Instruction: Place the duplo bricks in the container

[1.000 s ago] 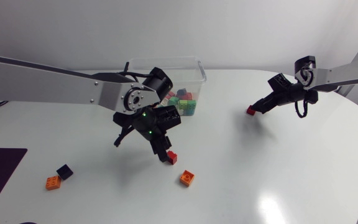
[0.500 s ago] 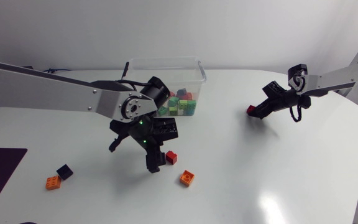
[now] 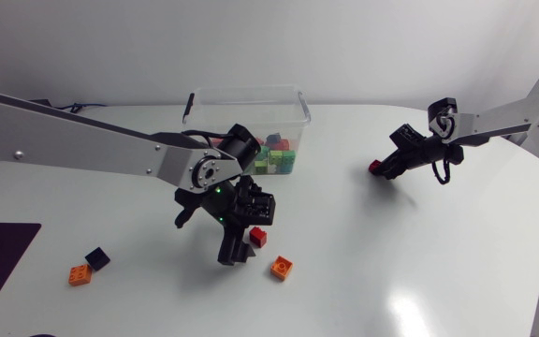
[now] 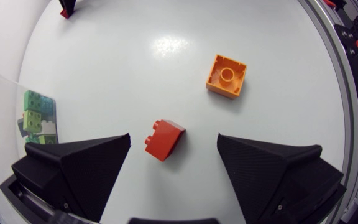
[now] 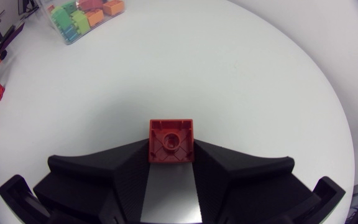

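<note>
Five loose bricks are out, and one clear plastic container (image 3: 293, 103) stands at upper centre with a heap inside too jumbled to count. At mid-frame the left gripper (image 4: 174, 144), spread wide, straddles a red sloped plastic brick (image 4: 165, 140) on the white bench (image 3: 363, 271); neither finger touches it. At upper right the right gripper (image 3: 385, 166) pinches a red square brick (image 5: 171, 142). An orange square brick (image 3: 282, 268) lies just below centre. An orange flat brick (image 3: 80, 275) and a black brick (image 3: 97, 258) lie lower left. The bricks look light, rigid and slick, so I'd squeeze the flat side walls, never the slope.
</note>
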### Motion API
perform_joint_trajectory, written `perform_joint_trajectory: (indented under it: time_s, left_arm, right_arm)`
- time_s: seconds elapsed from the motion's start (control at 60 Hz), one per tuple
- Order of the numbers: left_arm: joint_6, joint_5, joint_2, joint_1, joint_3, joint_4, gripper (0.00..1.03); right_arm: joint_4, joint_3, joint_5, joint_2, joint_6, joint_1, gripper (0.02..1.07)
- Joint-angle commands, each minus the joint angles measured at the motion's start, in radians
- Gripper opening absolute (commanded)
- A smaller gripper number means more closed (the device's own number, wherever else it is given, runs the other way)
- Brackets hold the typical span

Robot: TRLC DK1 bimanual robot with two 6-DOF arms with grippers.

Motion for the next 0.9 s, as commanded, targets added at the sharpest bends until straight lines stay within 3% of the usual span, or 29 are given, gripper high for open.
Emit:
perform_joint_trajectory:
  time_s: [0.0, 0.233, 0.4, 0.45, 0.467, 0.517, 0.567, 0.883]
  left_arm:
    - [0.075, 0.011, 0.043, -0.014, 0.021, 0.005, 0.98]
    - [0.172, 0.013, 0.106, -0.010, 0.093, -0.028, 0.96]
    - [0.235, 0.013, 0.187, 0.005, 0.225, -0.191, 0.80]
    - [0.253, 0.011, 0.215, 0.011, 0.275, -0.268, 0.67]
    - [0.253, 0.011, 0.216, 0.011, 0.277, -0.269, 0.66]
    - [0.261, 0.013, 0.235, 0.014, 0.311, -0.308, 0.44]
    - [0.264, 0.013, 0.245, 0.014, 0.321, -0.318, 0.32]
    - [0.252, 0.039, 0.238, 0.039, 0.340, -0.394, 0.30]
  right_arm:
    - [-0.019, -0.082, -0.010, -0.062, -0.050, -0.009, 0.35]
    - [-0.014, -0.317, -0.059, -0.309, -0.093, -0.009, 0.35]
    - [-0.023, -0.458, -0.084, -0.484, -0.105, 0.011, 0.35]
    - [-0.025, -0.493, -0.087, -0.530, -0.107, 0.019, 0.35]
    - [-0.025, -0.496, -0.088, -0.533, -0.107, 0.020, 0.35]
    - [-0.028, -0.538, -0.090, -0.592, -0.107, 0.031, 0.35]
    - [-0.033, -0.559, -0.098, -0.624, -0.103, 0.036, 0.35]
    - [-0.045, -0.624, -0.131, -0.811, 0.004, 0.131, 0.35]
